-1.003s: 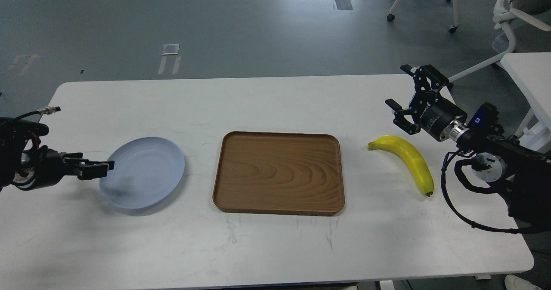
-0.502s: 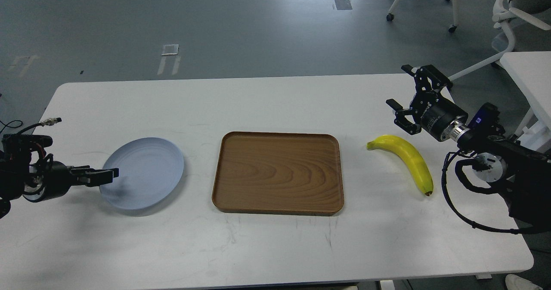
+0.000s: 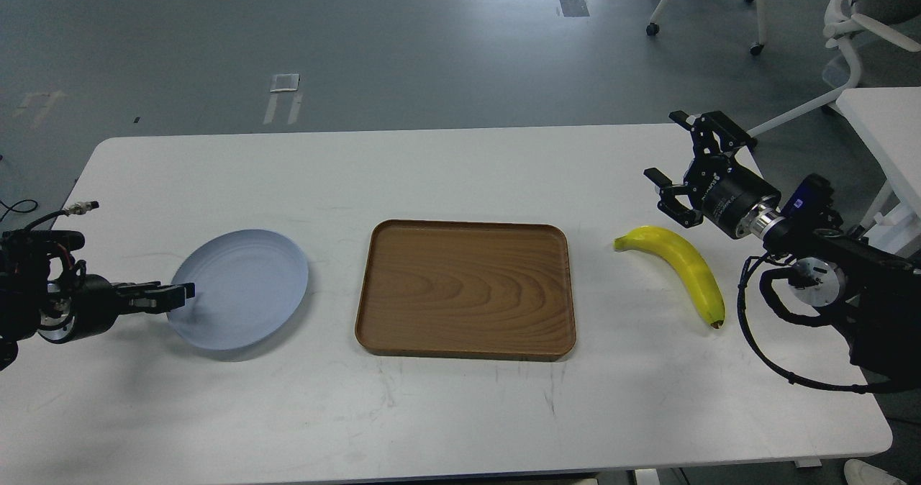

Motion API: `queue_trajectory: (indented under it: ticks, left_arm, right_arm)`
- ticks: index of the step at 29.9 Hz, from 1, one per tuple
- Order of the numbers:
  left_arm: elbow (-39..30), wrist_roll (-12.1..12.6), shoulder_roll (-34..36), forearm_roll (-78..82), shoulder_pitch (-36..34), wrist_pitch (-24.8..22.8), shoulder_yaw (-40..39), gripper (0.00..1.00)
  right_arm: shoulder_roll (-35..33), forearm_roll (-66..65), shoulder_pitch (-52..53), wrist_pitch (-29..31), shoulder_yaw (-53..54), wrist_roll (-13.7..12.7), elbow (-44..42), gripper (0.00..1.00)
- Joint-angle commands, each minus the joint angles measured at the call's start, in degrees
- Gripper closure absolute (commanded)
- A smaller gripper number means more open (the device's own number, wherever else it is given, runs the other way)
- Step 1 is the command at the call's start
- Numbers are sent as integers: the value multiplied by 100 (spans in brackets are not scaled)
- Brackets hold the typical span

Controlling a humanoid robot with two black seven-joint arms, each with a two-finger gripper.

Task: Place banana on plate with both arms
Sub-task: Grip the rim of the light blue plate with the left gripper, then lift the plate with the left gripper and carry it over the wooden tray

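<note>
The banana [image 3: 680, 265] lies on the white table [image 3: 460, 175] at the right, its dark tip toward the near edge, well apart from the pale blue-grey plate [image 3: 241, 287] at the left. Between them sits an empty brown wooden tray [image 3: 466, 288], which touches neither.

The right gripper [image 3: 683, 165] hangs just beyond the banana's far end with its black fingers spread wide and nothing between them. The left gripper [image 3: 176, 295] reaches in low at the plate's left rim; its fingers look close together at the edge, and the plate's near side seems to stand slightly off the table, but from this angle I cannot tell whether the rim is actually pinched.

The task looks to be at its opening step: the fruit is not yet picked up, and the plate is only just being dealt with. Next, the right arm would need to drop and come nearer so its open fingers straddle the banana's middle across its width, then close gently. The plate likely needs a firm hold on its rim, kept level, so the two can meet somewhere over the tray without the smooth fruit sliding off.
</note>
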Motion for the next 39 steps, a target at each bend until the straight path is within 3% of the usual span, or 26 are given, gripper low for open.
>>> queue_trajectory:
  ticks: [1, 7, 8, 18, 31, 39]
  left_arm:
    - [-1, 0, 0, -1, -7, -1, 0, 67]
    - [-1, 0, -8, -106, -16, 104, 8, 98]
    - [-1, 0, -8, -124, -25, 113, 0, 99]
    - [-115, 0, -61, -142, -261, 113, -9, 100]
    - [-1231, 0, -105, -36, -1369, -422, 35, 100]
    - [-1258, 0, -1290, 104, -2133, -563, 464, 100]
  right_arm:
    - [0, 0, 0, 0, 0, 0, -6, 1]
    - [0, 0, 0, 0, 0, 0, -6, 1]
    - [9, 0, 0, 0, 0, 0, -6, 1]
    - [0, 0, 0, 0, 0, 0, -6, 1]
    - [-70, 0, 18, 0, 0, 0, 20, 1]
    - [-70, 0, 62, 0, 0, 0, 11, 1]
